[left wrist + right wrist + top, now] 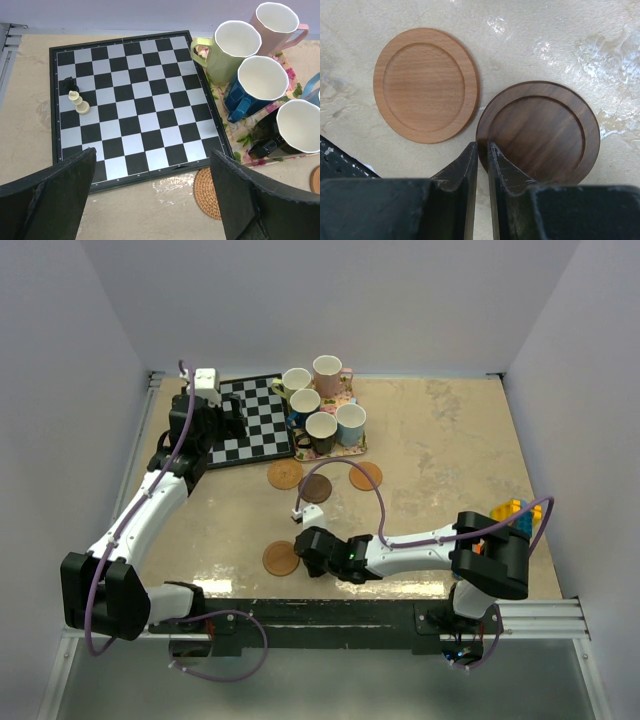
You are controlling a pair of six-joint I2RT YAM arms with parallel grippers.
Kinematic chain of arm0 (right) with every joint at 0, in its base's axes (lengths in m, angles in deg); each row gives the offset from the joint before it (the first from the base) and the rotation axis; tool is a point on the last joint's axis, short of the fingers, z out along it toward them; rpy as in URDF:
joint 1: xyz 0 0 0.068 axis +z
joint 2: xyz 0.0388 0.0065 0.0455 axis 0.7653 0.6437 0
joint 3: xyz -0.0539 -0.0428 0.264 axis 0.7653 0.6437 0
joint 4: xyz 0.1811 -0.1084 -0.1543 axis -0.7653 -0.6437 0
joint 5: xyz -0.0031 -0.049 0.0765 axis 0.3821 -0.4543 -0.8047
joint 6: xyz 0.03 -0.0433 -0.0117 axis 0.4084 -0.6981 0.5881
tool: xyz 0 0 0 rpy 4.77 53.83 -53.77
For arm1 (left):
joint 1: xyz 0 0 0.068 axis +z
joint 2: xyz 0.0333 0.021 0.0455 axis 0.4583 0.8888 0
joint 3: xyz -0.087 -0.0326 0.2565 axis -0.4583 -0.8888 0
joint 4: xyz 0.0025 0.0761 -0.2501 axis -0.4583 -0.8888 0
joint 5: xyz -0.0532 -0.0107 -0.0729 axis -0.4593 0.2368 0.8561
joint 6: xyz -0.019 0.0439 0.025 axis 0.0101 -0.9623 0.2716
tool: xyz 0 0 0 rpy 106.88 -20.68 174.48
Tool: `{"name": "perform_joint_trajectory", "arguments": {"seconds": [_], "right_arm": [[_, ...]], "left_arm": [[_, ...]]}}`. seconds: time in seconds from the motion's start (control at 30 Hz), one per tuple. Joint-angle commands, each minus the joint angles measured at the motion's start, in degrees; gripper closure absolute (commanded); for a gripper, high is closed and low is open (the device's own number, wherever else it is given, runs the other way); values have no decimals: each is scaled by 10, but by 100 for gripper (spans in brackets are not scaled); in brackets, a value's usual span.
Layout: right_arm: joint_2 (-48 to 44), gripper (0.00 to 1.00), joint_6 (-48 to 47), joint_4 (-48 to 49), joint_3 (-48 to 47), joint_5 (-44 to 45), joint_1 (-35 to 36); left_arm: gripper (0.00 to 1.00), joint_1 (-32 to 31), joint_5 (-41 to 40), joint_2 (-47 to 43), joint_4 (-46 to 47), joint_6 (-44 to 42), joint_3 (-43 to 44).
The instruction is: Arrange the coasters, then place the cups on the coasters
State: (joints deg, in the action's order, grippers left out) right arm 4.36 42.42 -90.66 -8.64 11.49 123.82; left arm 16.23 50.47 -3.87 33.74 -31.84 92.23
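Well, we begin with the cups, all five upright, white mouths up, on the floral tray [243, 136] at the table's far side: the yellow-green cup [296, 380], pink cup [327, 370], dark blue cup [304, 402], black cup [321, 430] and light blue cup [350, 422], with handles turned different ways. The coasters are round, so we find no long axis; each lies flat on the table. Three form a loose row just in front of the tray: the left orange-brown coaster [285, 474], middle dark brown coaster [316, 487] and right orange-brown coaster [366, 476]. Closer to the arm bases, the near orange-brown coaster [426, 85] lies just beside the near dark brown coaster [540, 132]; both show wood grain and a raised rim.

The right gripper [482, 150] has its fingers almost together at that dark coaster's rim. They seem to pinch it, though we cannot be sure. The left gripper [152, 162] hovers over the chessboard [135, 100], fingers wide apart, holding nothing.
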Motion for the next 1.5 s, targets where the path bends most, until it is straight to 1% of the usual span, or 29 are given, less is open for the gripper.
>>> {"name": "perform_joint_trajectory", "arguments": {"seconds": [0.0,0.23,0.37,0.5,0.57,0.67,0.83,0.93,1.0,1.17,1.27,1.47], "right_arm": [[2,81,16,-97,-5,-35,13],[-9,77,-1,-118,-33,-5,13],[-19,75,-16,-138,-64,12,13],[-30,62,-35,-173,-91,57,12],[-37,58,-45,-180,-95,74,8],[-53,54,-55,-175,-86,74,-11],[-86,53,-86,-137,-57,40,-68],[-106,52,-113,-99,-38,-12,-118],[-116,50,-132,-74,-27,-47,-139],[-118,48,-156,-46,-1,-99,-177],[-117,50,-159,-24,19,-136,-197],[-105,53,-155,6,42,-184,-205]], "left_arm": [[1,-5,0,-3,23,2,-1],[1,-5,-2,-3,24,1,-1],[0,-5,-3,-2,25,1,-3],[1,-5,-2,0,25,1,-2],[1,-6,-2,0,25,0,-2],[1,-6,-3,0,25,0,-2],[1,-6,-2,2,25,0,-3],[1,-6,-2,2,25,0,-3],[1,-6,-2,2,25,0,-3],[0,-6,-3,2,25,0,-1],[1,-6,-4,4,25,-1,-2],[1,-6,-1,7,25,0,-1]]}}
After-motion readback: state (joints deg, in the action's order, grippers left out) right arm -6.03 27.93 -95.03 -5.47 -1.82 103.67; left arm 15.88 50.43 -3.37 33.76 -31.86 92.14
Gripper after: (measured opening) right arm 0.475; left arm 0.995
